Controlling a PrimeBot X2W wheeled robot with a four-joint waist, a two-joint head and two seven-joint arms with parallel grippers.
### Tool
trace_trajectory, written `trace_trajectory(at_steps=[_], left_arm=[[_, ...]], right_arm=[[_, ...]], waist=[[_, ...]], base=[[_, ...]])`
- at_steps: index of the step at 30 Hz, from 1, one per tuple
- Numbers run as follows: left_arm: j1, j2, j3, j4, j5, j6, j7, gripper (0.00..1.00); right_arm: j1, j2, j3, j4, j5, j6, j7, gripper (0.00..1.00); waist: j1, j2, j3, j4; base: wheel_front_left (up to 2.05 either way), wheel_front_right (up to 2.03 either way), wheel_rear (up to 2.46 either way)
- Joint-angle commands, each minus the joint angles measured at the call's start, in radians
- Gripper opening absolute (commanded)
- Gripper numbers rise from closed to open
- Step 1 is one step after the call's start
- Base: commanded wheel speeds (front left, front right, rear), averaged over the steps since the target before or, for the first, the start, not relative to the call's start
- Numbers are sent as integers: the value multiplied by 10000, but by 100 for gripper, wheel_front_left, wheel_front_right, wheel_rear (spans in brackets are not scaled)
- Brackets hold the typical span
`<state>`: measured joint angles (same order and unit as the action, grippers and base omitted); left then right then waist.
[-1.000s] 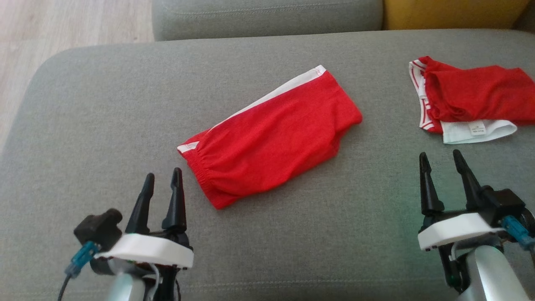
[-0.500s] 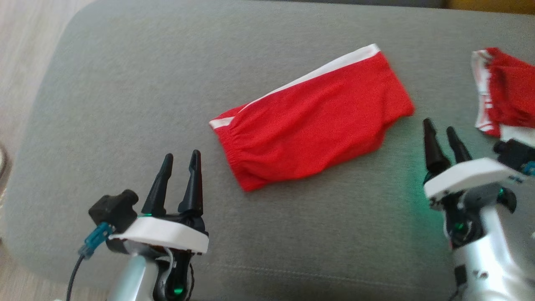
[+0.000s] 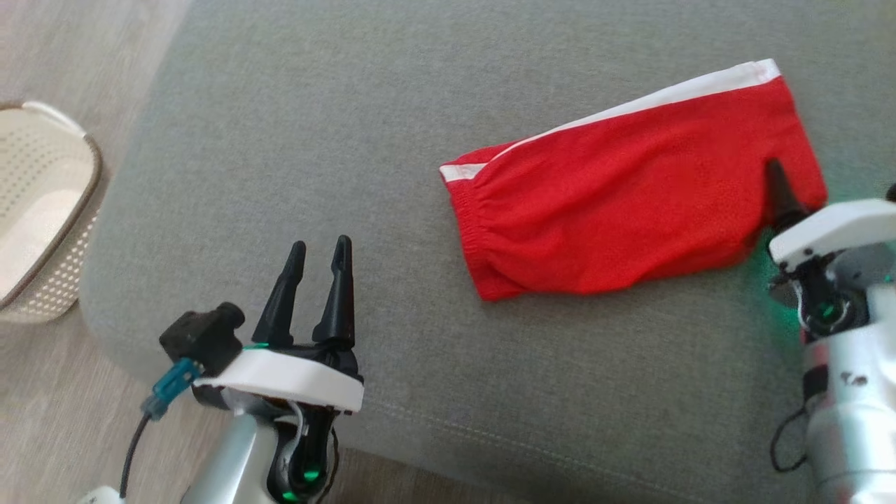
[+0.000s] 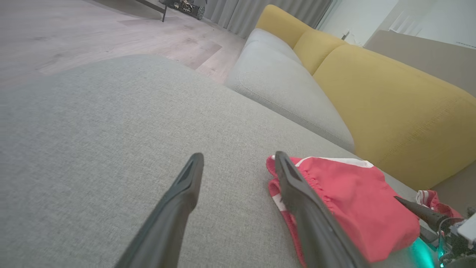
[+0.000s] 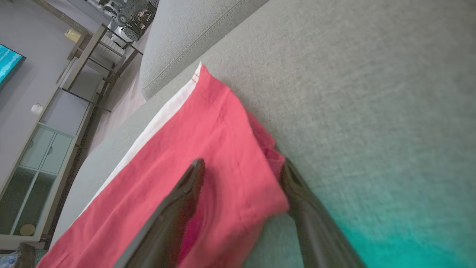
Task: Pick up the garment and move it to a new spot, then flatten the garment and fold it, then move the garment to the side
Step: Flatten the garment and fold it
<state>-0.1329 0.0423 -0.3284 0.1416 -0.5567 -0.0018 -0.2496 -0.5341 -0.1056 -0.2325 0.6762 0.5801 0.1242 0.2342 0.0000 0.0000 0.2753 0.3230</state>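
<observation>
The garment [image 3: 630, 189] is a pair of red shorts with a white side stripe, lying folded and flat on the grey cushion [image 3: 350, 105]. My right gripper [image 5: 241, 163] is open at the shorts' right end, one finger over the red cloth [image 5: 208, 141] and the other at its edge on the cushion. In the head view one of its fingers [image 3: 778, 192] lies over the garment's right corner. My left gripper [image 3: 320, 243] is open and holds nothing, low on the cushion to the left of the waistband. The left wrist view has its fingertips [image 4: 197, 160] short of the garment [image 4: 346, 201].
A pale perforated basket [image 3: 42, 210] stands on the wood floor beyond the cushion's left edge. Grey and yellow sofa backs [image 4: 372, 96] rise behind the cushion. Another red piece of clothing [image 4: 427, 197] lies past the shorts. Bare cushion spreads to the left of the shorts.
The camera has turned left, sliding the whole picture right and bringing the basket in. My right gripper has come forward onto the garment's right end. The left gripper has shifted and turned a little.
</observation>
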Motion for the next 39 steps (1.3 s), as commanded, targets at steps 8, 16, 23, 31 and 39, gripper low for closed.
trace_trajectory(at_steps=[8,16,23,31,39], left_arm=[[-462,80,136,-466,-154,110,-122,100],[-541,80,84,-470,-165,139,-122,100],[-514,80,137,-345,-126,105,-122,100],[-331,80,222,-267,-47,90,-122,100],[-223,80,220,-222,10,40,-122,100]], right_arm=[[-807,76,190,866,-607,65,456,95],[-808,-96,897,474,-554,65,-179,0],[-667,-466,1092,301,-501,65,-1297,0],[-24,-558,185,449,-1101,65,-2304,0],[809,313,-1934,34,-2731,65,-2725,0]], waist=[[0,0,268,286],[0,0,318,169],[0,0,71,-87],[0,0,-361,-523],[0,0,-602,-877]], base=[[0,0,0],[0,0,0],[0,0,0],[0,0,0],[0,0,0]])
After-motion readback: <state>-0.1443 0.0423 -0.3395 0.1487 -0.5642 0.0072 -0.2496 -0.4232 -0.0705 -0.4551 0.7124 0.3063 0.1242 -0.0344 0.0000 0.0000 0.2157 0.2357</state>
